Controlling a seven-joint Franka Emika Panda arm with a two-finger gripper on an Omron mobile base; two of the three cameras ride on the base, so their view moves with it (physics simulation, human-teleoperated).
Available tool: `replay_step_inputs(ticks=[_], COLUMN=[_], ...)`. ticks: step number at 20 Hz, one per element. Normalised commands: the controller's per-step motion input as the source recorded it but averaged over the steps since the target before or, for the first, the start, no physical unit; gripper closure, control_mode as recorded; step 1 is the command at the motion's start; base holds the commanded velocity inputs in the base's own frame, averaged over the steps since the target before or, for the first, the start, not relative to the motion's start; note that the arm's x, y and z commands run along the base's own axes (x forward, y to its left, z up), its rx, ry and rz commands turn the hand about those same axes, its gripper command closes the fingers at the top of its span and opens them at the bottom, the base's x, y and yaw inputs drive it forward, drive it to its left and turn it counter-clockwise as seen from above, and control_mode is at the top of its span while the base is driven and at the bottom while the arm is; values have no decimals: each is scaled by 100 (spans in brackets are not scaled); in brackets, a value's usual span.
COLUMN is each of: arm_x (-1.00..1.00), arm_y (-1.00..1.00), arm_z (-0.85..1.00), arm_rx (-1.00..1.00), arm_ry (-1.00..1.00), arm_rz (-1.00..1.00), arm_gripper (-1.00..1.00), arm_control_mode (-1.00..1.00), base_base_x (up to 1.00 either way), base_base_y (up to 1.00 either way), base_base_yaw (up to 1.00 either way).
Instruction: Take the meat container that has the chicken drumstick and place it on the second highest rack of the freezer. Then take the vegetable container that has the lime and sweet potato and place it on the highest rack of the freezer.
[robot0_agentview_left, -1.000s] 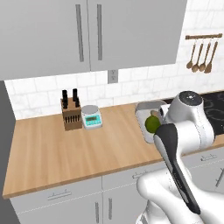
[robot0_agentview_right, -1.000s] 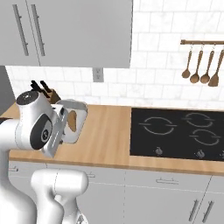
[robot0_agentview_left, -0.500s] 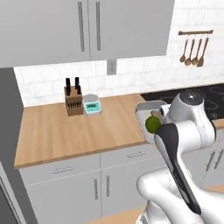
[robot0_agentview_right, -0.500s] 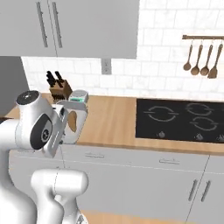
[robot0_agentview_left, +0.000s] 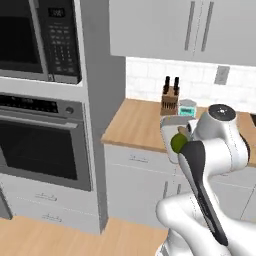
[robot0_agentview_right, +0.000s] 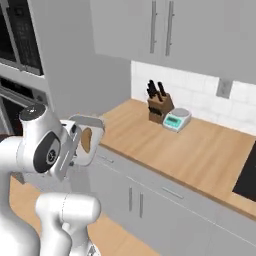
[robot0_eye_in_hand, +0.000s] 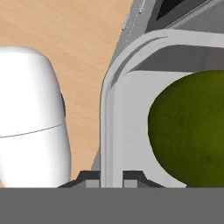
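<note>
While the hand (robot0_eye_in_hand: 111, 175) is clamped on the vegetable container's (robot0_eye_in_hand: 131, 122) rim, the lime (robot0_eye_in_hand: 192, 127) rides inside, carried clear of the bench (robot0_agentview_left: 135, 120) for transport to the freezer.

Even, shadowless rendered light fills the kitchen; both base views look soft and pixelated, the hand view sharper.

We see the vegetable container (robot0_agentview_left: 168, 134) held tilted in front of our arm, the lime (robot0_agentview_left: 178, 143) inside it at its 5 o'clock. A knife block (robot0_agentview_left: 170, 100) and small scale (robot0_agentview_left: 187, 108) sit on the wooden counter (robot0_agentview_left: 135, 122) at 12 o'clock. A wall oven (robot0_agentview_left: 42, 145) and microwave (robot0_agentview_left: 37, 37) stand at 9 o'clock.
</note>
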Motion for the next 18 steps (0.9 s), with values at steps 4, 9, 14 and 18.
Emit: replay_step_inputs(ticks=[4,9,14,18], arm_x=[0,0,0,0], arm_y=[0,0,0,0], arm_z=[0,0,0,0], arm_rx=[0,0,0,0], arm_ry=[0,0,0,0], arm_rz=[0,0,0,0], arm_gripper=[100,100,100,100], arm_control_mode=[100,100,100,100], base_base_x=[0,-5,12,86], base_base_y=[33,42,64,43], base_base_yaw=[98,95,76,53])
